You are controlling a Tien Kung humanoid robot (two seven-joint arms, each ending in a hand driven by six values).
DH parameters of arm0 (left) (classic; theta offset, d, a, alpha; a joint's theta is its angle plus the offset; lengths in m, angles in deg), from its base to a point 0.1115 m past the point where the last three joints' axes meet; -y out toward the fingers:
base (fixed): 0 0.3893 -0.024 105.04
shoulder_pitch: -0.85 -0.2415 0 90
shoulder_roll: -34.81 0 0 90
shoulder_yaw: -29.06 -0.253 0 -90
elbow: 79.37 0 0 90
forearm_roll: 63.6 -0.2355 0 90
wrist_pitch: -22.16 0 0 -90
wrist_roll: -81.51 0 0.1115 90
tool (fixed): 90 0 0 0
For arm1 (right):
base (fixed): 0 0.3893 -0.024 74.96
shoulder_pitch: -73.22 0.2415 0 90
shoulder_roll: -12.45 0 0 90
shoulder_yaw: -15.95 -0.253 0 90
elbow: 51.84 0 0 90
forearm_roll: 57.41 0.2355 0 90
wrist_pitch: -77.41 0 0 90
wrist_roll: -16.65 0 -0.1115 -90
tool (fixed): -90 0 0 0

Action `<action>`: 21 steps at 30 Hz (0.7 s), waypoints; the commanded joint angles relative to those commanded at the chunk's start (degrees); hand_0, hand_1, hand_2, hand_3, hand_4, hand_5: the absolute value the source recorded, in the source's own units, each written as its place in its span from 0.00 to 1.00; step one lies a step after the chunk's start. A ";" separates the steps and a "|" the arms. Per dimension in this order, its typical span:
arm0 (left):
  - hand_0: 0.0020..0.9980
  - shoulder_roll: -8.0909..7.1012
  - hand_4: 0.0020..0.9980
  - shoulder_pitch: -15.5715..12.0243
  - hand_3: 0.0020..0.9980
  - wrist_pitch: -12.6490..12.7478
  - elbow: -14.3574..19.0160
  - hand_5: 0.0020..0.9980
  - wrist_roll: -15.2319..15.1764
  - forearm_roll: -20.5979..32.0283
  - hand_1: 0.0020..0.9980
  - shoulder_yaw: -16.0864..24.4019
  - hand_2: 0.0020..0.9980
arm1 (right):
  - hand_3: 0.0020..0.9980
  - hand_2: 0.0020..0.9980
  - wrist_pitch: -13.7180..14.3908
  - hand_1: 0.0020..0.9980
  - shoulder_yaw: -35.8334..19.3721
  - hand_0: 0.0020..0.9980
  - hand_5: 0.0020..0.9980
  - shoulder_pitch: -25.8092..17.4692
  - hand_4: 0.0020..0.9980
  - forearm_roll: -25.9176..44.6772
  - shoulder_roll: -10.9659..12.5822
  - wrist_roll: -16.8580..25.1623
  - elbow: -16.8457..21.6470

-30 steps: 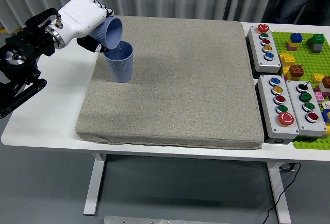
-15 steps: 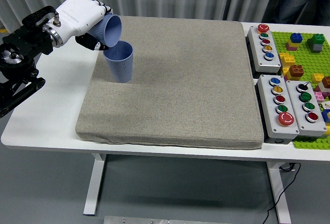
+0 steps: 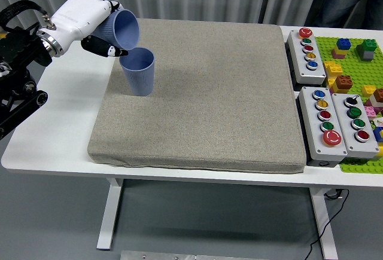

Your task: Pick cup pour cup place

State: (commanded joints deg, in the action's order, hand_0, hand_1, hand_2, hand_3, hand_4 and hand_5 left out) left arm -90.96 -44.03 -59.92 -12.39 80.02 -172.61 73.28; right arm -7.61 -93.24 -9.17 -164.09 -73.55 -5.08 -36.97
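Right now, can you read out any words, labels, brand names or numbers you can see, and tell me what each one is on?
None can be read.
Button boxes: any lettering is too small to tell.
Held cup in the left hand: plain blue, no print.
Standing cup: plain blue, no print.
Grey mat: no marking visible.
Toy bricks: no readable print.

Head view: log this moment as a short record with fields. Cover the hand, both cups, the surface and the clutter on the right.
left hand: shut on the held cup, tipped on its side, mouth facing right
standing cup: upright on the grey mat, just below the held cup's rim
right hand: not in view
table's right side: three button boxes; green brick baseplate
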 joint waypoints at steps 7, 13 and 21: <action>0.52 0.89 0.86 -5.53 0.52 -2.21 0.81 0.17 -2.13 16.63 0.45 10.00 0.48 | 0.59 0.55 -0.06 0.64 -0.08 0.65 0.04 -0.20 0.00 -0.21 -0.16 -0.02 -0.01; 0.52 3.25 0.86 -11.32 0.52 -2.13 2.72 0.17 -3.15 30.14 0.45 17.85 0.48 | 0.59 0.55 -0.07 0.64 -0.19 0.65 0.04 -0.40 0.00 -0.27 -0.30 0.08 -0.05; 0.52 9.70 0.86 -24.62 0.53 6.97 8.72 0.17 -7.62 31.21 0.45 28.26 0.48 | 0.59 0.55 -0.07 0.64 -0.61 0.65 0.03 -0.64 0.00 -0.57 -0.38 0.17 -0.07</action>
State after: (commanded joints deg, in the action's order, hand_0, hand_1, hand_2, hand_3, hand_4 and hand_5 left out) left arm -81.26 -68.64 -52.96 -3.67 72.40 -141.39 101.53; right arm -7.68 -93.85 -9.80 -164.67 -73.93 -4.92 -37.03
